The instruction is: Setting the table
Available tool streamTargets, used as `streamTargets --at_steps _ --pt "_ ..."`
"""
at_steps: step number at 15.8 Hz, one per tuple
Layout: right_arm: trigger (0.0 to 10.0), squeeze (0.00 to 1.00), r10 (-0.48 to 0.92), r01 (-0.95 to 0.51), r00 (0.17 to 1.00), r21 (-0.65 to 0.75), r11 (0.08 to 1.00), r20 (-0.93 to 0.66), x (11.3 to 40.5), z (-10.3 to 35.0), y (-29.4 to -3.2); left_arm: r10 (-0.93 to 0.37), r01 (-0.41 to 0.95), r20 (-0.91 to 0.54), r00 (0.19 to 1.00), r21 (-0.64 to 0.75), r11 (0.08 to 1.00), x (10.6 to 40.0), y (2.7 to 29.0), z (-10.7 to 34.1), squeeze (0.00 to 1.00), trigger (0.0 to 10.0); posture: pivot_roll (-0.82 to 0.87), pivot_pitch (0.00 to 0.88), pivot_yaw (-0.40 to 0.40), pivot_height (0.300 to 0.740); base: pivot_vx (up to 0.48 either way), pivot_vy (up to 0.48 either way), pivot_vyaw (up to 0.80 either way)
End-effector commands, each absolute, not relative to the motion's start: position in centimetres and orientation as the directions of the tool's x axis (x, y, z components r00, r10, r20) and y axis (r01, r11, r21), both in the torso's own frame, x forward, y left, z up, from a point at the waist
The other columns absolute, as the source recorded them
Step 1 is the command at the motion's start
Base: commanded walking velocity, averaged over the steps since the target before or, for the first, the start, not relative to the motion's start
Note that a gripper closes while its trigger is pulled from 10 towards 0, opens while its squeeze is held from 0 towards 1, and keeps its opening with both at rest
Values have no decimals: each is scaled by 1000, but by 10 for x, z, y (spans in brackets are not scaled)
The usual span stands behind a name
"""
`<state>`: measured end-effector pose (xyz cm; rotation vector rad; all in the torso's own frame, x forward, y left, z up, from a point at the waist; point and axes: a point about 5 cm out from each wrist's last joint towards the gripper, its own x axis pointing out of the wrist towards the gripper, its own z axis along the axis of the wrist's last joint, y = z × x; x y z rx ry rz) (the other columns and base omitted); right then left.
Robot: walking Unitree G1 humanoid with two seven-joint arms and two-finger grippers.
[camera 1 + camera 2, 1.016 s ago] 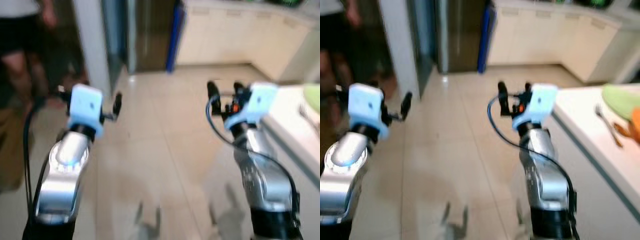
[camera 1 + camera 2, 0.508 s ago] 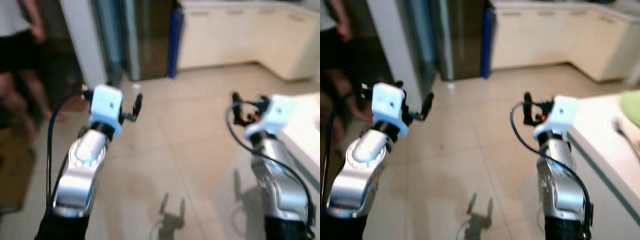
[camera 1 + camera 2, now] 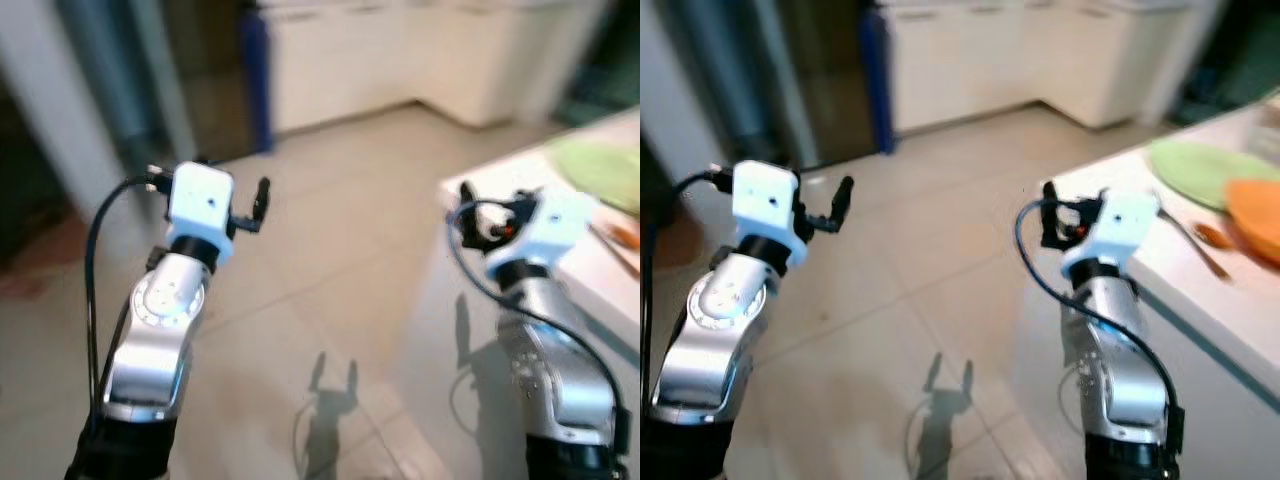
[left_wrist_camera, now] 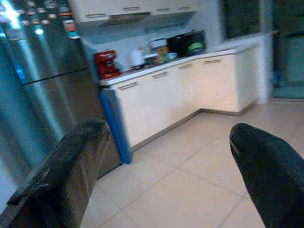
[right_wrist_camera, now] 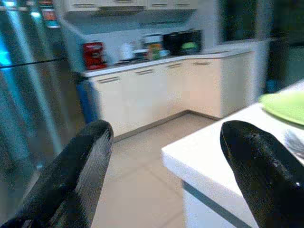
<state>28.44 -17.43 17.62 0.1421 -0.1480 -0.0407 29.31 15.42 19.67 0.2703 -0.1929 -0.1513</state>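
A white table (image 3: 1175,275) stands at my right, its corner just beyond my right gripper (image 3: 1070,200). On it lie a green plate (image 3: 1202,170), an orange dish (image 3: 1258,215) and a piece of cutlery (image 3: 1195,238). The right gripper is held up, open and empty; in its wrist view the fingers (image 5: 71,180) frame the table corner (image 5: 213,156), with the green plate (image 5: 285,105) to the right of them. My left gripper (image 4: 166,137) is raised over the tiled floor, open and empty.
Cream kitchen cabinets (image 3: 970,60) run along the far wall, with a red appliance (image 4: 107,64) on the counter. A steel fridge (image 4: 42,95) stands far left with a blue object (image 3: 878,80) beside it. Tiled floor (image 3: 940,290) lies ahead.
The camera has swung right: the person at the left has left the picture and the table with its plates has come further in. Both arms keep the same raised pose.
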Motion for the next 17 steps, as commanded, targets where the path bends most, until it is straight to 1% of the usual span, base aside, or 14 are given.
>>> streamTargets --at_steps 1,6,17 --pt "10000 0 -39 16 988 149 989 151 284 180 -171 -165 112 171 971 284 952 293 158 199 0 10000 -10 0 -4 740 0 337 -800" --pt "10000 0 -45 23 989 159 987 140 283 179 -170 -173 121 161 972 291 949 295 158 200 0 10000 -7 0 -2 740 0 370 -800" --pt "10000 0 -58 37 991 169 985 117 281 175 -173 -171 121 155 973 289 950 294 158 199 0 10000 -8 0 -7 740 0 441 -800"
